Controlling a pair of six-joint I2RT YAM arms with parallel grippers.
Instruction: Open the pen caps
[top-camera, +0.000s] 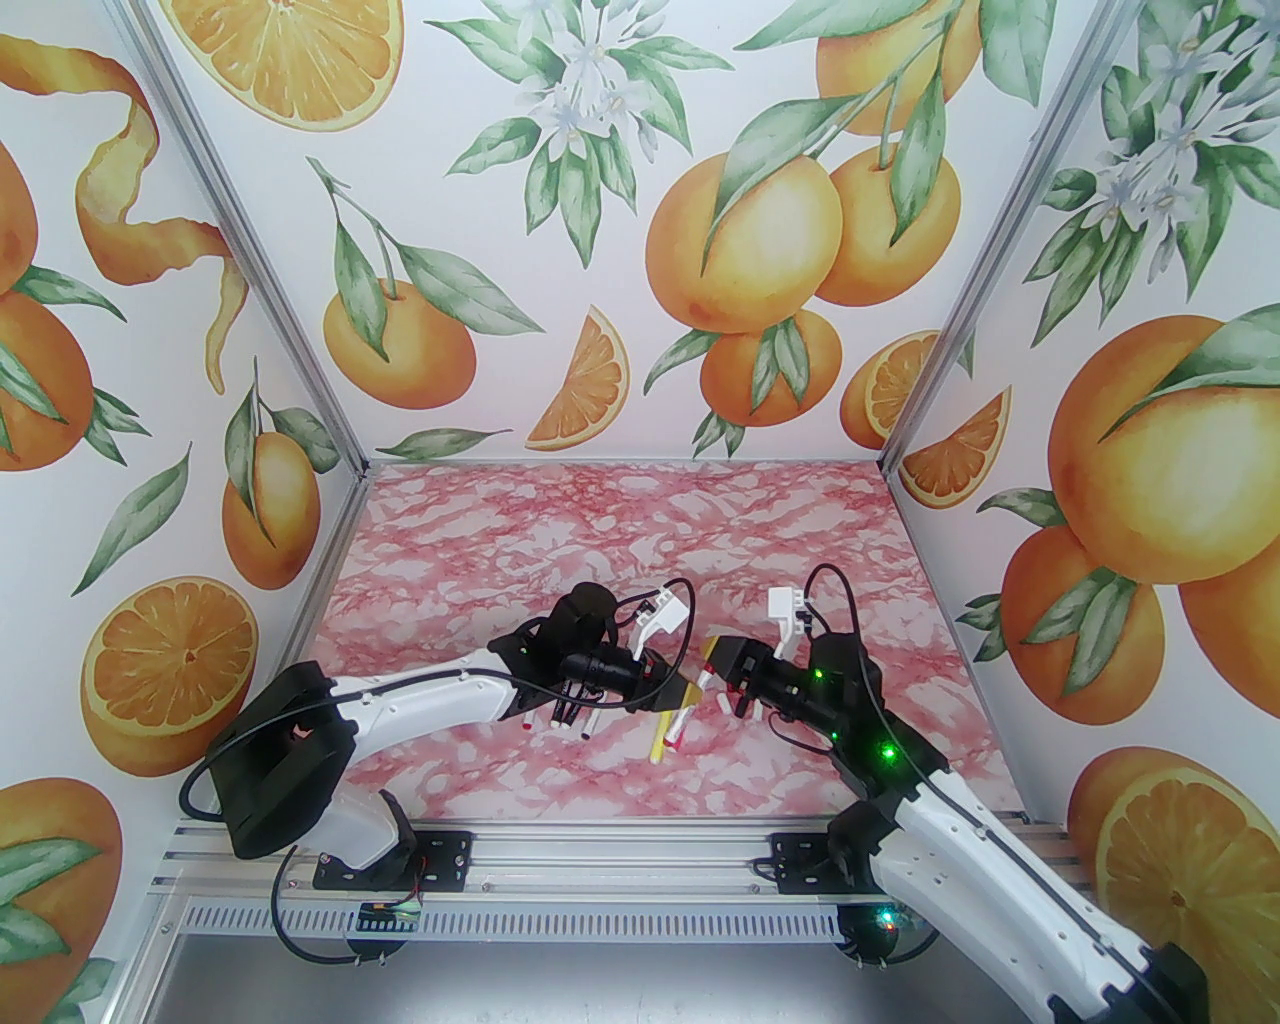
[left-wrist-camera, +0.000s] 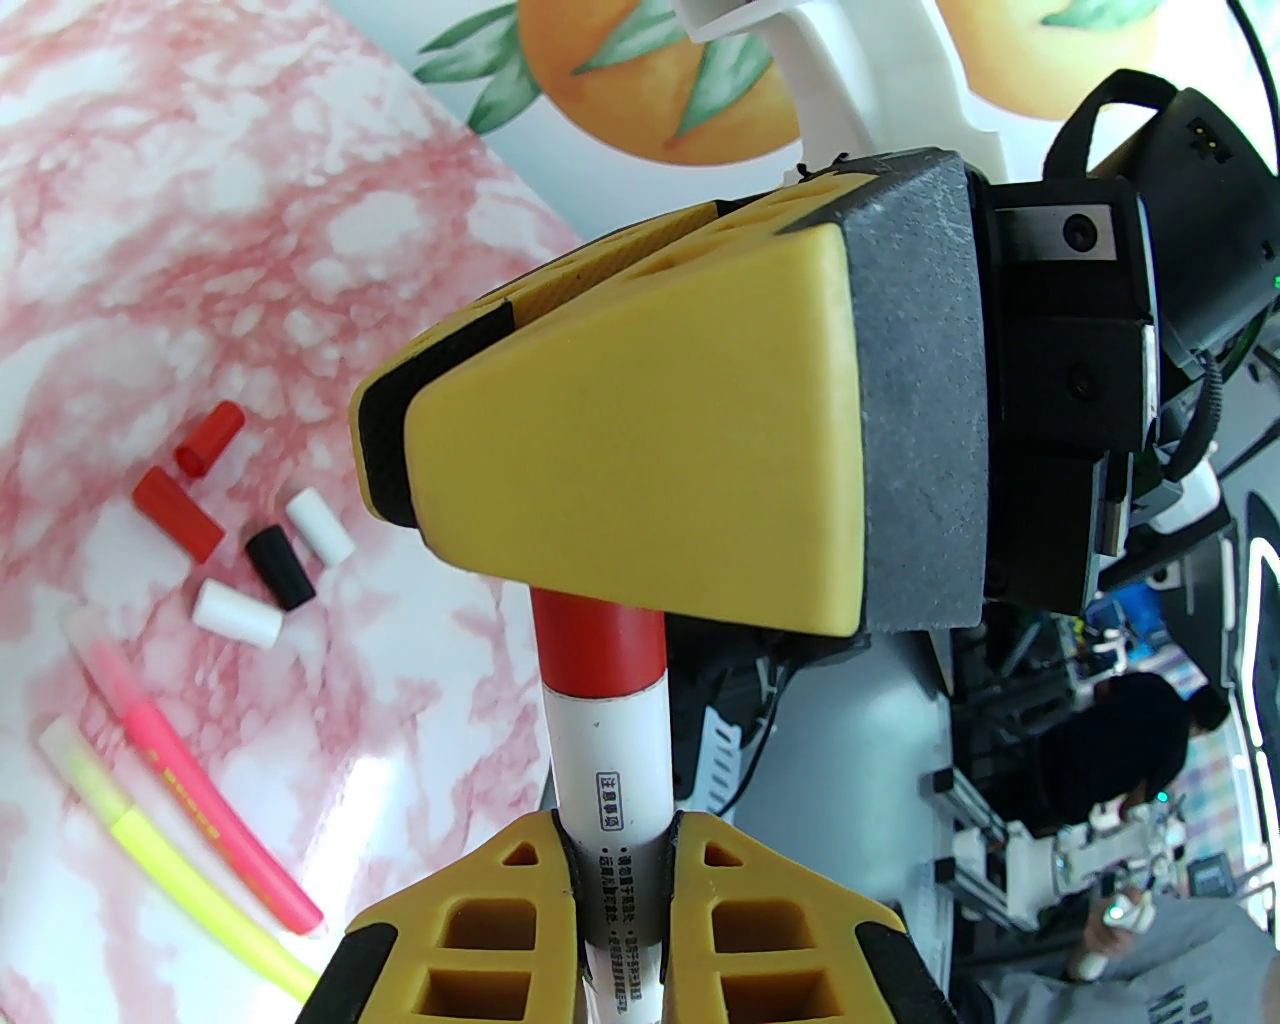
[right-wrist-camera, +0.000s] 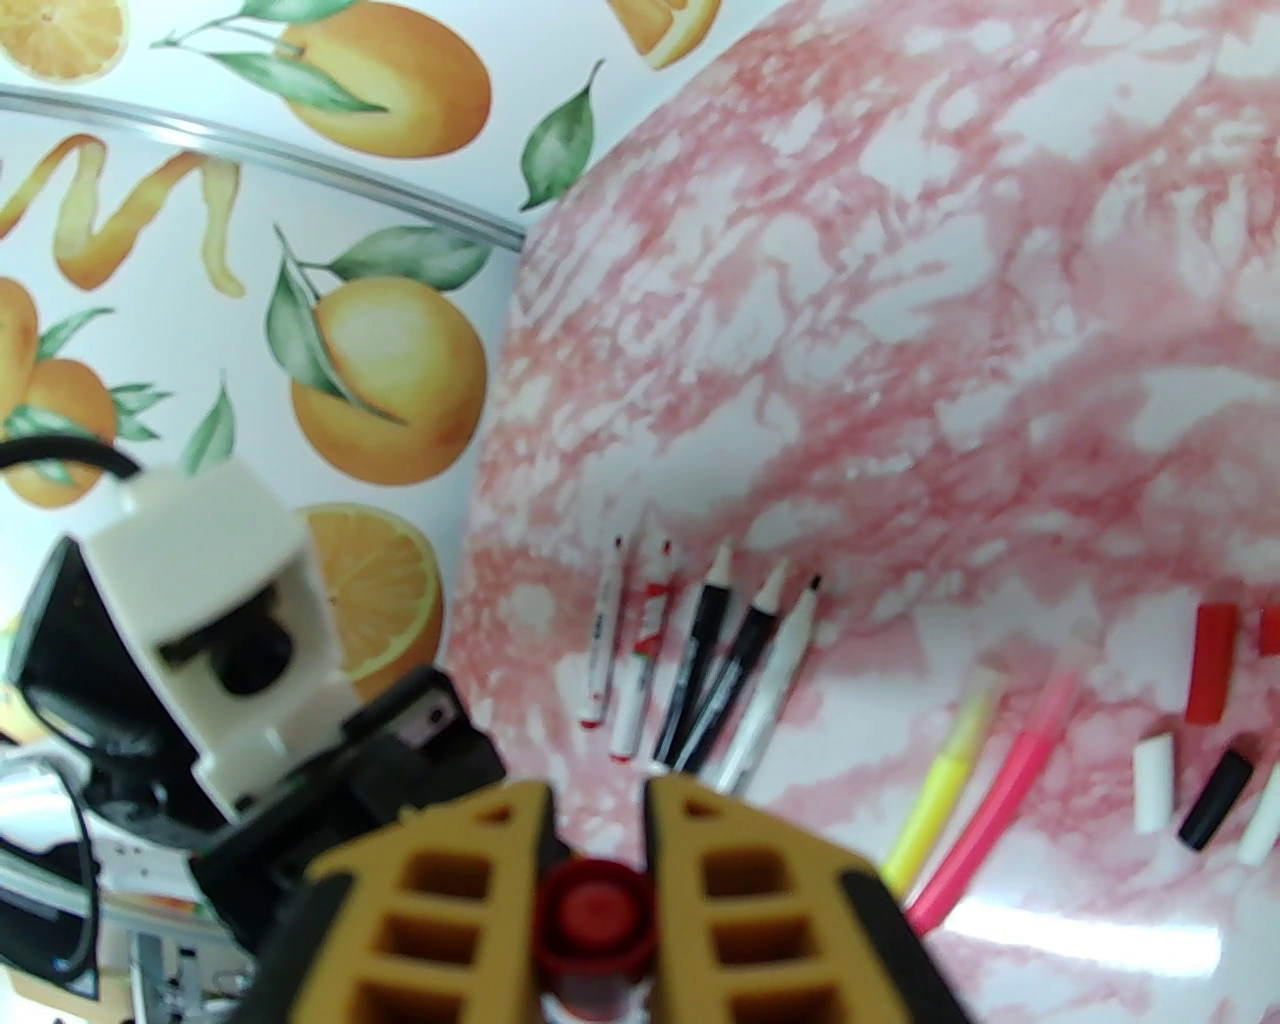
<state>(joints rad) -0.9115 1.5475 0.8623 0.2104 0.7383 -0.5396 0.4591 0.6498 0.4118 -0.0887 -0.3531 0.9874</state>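
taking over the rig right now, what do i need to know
Left tool: shut on the white pen barrel.
Right tool: shut on that pen's red cap, which is not off yet.
On the table: five slim pens in a row, looking uncapped; five loose caps near the yellow pen and pink pen.
Left to do: pull this cap off. I cannot tell whether yellow and pink are capped.
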